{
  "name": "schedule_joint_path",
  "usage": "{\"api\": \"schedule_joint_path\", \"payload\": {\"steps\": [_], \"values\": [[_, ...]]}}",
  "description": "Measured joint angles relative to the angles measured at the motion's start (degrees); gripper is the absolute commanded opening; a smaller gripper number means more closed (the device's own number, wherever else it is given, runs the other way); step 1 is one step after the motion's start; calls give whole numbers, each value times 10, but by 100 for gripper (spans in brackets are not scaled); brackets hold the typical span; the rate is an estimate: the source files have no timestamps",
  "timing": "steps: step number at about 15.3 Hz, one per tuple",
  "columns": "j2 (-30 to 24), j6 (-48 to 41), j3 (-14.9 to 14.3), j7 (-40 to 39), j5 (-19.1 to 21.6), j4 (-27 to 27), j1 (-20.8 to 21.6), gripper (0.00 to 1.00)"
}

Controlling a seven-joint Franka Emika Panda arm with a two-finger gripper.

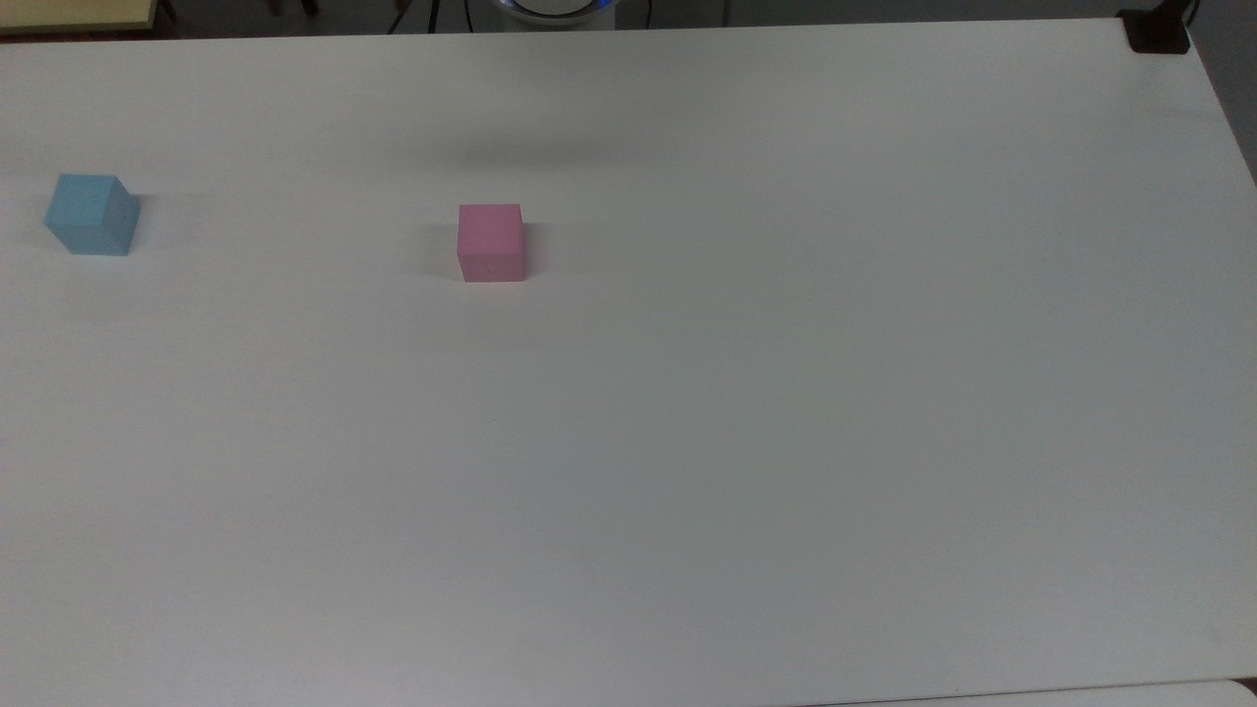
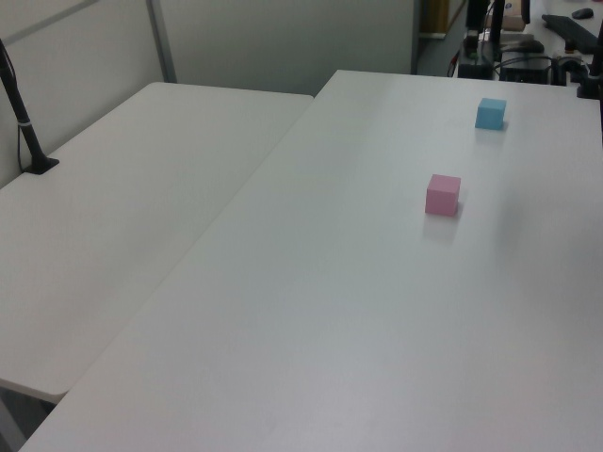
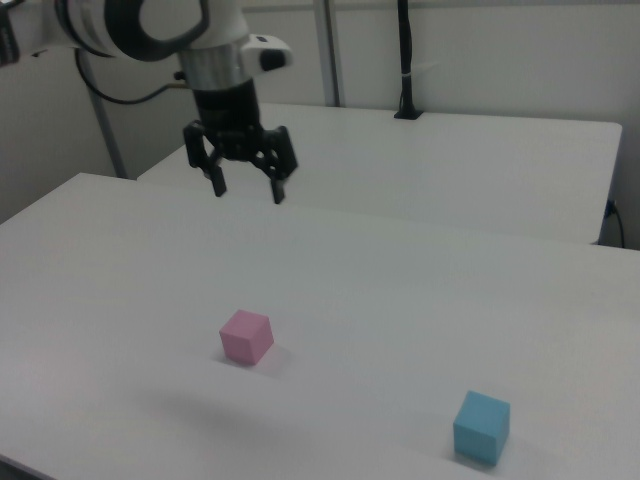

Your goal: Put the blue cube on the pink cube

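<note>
In the right view, nearest the camera, the small light-blue matte cube [image 3: 481,427] sat flat on the white bench [image 3: 400,300], toward the right view's lower right. Farther back and to the right view's left stood the small pale-pink matte cube [image 3: 246,336], also flat on the bench and well apart from the blue one, with bare bench top between them. On the near side of the pink cube, high above the bench, hung the black two-fingered claw [image 3: 246,189] on the white arm [image 3: 150,25]. Its fingers [image 3: 279,183] were spread wide and pointed downward, holding nothing. It was above neither cube, lying nearer the camera than the pink cube and well clear of the blue one. Behind it stood a second white table [image 3: 480,160] with a black post [image 3: 405,60] rising from its far edge.

In the top view the blue cube [image 1: 91,214] lay near the top view's left edge, turned a little so one corner faced the camera, and the pink cube [image 1: 490,242] sat squarely to its right. A soft shadow [image 1: 530,155] lay on the bench beyond the pink cube.

In the left view the pink cube [image 2: 443,194] was the nearer, the blue cube [image 2: 490,113] farther back near the bench's far end.
</note>
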Motion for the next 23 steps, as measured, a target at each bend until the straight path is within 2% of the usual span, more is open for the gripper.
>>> {"api": "schedule_joint_path", "payload": {"steps": [3,6,8,11,16,21,23], "values": [[0,0,-47,-131,0,-1,-22,100],[10,10,-87,-167,0,-6,-40,100],[31,80,-111,-173,0,-33,-55,100],[70,187,-122,-171,0,-77,-84,100],[141,234,-129,-157,11,-86,-120,100],[202,312,-130,-125,15,-86,-128,100],[212,317,-130,-120,15,-84,-133,100]]}}
